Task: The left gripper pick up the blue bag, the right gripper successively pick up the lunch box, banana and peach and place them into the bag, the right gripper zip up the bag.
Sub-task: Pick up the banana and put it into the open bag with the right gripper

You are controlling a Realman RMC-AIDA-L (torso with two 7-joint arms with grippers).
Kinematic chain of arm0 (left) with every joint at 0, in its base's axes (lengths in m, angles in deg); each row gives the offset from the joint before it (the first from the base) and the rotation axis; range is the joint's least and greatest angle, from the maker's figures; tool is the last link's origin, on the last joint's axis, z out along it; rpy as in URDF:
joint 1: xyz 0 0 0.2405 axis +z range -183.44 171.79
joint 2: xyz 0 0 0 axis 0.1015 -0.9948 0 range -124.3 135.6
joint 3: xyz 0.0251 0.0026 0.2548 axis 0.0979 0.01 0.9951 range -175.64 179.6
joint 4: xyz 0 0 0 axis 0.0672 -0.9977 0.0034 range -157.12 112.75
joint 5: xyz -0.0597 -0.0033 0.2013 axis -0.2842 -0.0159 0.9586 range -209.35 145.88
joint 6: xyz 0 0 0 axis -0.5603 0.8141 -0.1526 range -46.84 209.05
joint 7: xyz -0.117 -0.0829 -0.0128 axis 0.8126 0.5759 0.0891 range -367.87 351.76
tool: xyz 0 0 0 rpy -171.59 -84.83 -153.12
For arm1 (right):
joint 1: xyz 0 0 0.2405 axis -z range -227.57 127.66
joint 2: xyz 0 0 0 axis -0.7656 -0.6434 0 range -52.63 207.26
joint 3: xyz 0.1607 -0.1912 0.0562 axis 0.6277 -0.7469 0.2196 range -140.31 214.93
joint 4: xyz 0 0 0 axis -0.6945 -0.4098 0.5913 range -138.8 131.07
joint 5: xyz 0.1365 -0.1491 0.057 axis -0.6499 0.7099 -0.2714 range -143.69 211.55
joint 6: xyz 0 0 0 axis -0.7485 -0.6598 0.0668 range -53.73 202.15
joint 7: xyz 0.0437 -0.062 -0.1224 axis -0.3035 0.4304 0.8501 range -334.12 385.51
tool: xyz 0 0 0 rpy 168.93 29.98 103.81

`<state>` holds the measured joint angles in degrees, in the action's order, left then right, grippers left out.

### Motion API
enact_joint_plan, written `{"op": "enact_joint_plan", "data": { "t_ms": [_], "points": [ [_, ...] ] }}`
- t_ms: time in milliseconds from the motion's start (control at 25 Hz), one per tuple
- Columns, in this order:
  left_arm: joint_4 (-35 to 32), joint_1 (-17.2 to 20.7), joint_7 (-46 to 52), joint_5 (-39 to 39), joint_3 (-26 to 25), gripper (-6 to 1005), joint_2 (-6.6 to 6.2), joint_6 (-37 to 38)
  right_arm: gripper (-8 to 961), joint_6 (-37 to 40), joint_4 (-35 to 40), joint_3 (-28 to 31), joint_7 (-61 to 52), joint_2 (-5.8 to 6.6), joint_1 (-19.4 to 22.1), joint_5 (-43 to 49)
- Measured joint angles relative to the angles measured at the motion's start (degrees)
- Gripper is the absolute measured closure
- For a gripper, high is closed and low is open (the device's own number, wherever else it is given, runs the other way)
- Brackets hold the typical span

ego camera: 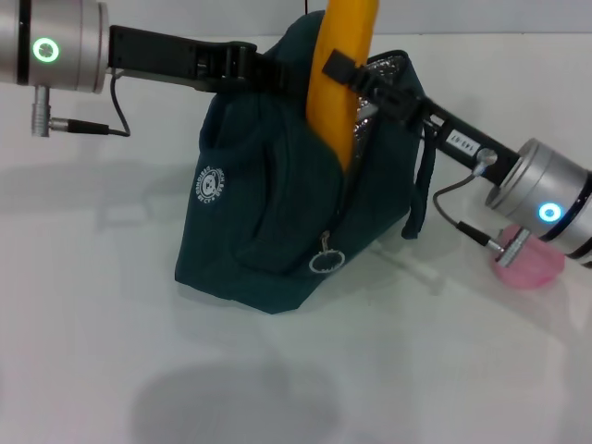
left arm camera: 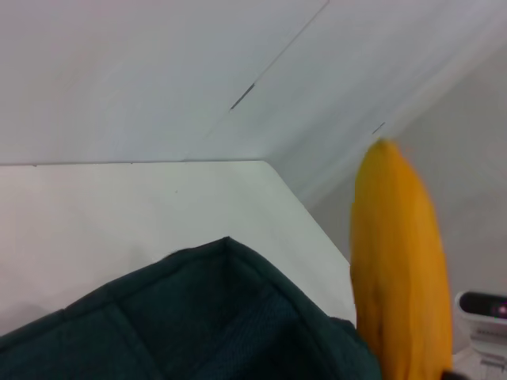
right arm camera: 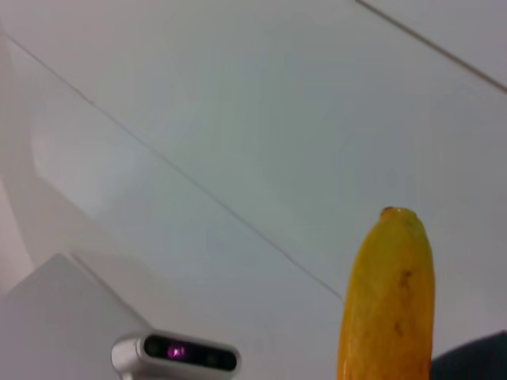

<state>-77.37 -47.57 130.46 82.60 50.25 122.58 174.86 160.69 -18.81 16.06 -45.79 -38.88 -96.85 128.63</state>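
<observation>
The dark blue bag [ego camera: 268,213] stands on the white table, its top open and showing a silver lining. My left gripper [ego camera: 250,67] is shut on the bag's upper left edge and holds it up. My right gripper [ego camera: 356,83] is part open at the yellow banana [ego camera: 335,125], which stands nearly upright with its lower end inside the bag's mouth. The banana [left arm camera: 400,261] rises beside the bag's rim [left arm camera: 198,317] in the left wrist view, and the banana [right arm camera: 388,301] also shows in the right wrist view. The pink peach [ego camera: 532,264] lies on the table behind my right arm. The lunch box is hidden.
A metal ring zipper pull [ego camera: 326,262] hangs on the bag's front, and a dark strap [ego camera: 421,194] dangles on its right side. The white table [ego camera: 111,305] extends to the left and in front of the bag. A grey camera unit [right arm camera: 174,352] shows low in the right wrist view.
</observation>
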Motion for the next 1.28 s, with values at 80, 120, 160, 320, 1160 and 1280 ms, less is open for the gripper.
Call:
{"op": "enact_joint_plan", "data": {
  "t_ms": [80,120,160,320,1160,1280],
  "points": [
    [0.00,0.05,0.00,0.00,-0.02,944,-0.16,0.02,482,-0.66,0.01,3.38,-0.08,0.01,0.47,4.24],
    [0.00,0.07,0.00,0.00,-0.02,944,-0.23,0.02,482,-0.76,0.08,4.05,-0.10,0.00,0.65,5.26],
    [0.00,0.07,0.00,0.00,-0.02,944,-0.33,0.01,482,-0.84,0.21,4.48,-0.13,-0.01,0.92,6.13],
    [0.00,0.16,0.19,-0.01,-0.03,944,-0.64,-0.15,480,-1.03,0.80,4.57,-0.43,-0.01,2.17,6.87],
    [0.70,-0.49,0.44,0.02,-0.11,944,-0.92,-0.84,451,5.67,11.54,4.71,-0.23,0.14,4.69,14.94],
    [0.70,-0.42,0.44,0.02,-0.18,944,-1.00,-1.17,390,9.09,14.25,4.95,-0.65,0.42,6.35,14.24]
  ]
}}
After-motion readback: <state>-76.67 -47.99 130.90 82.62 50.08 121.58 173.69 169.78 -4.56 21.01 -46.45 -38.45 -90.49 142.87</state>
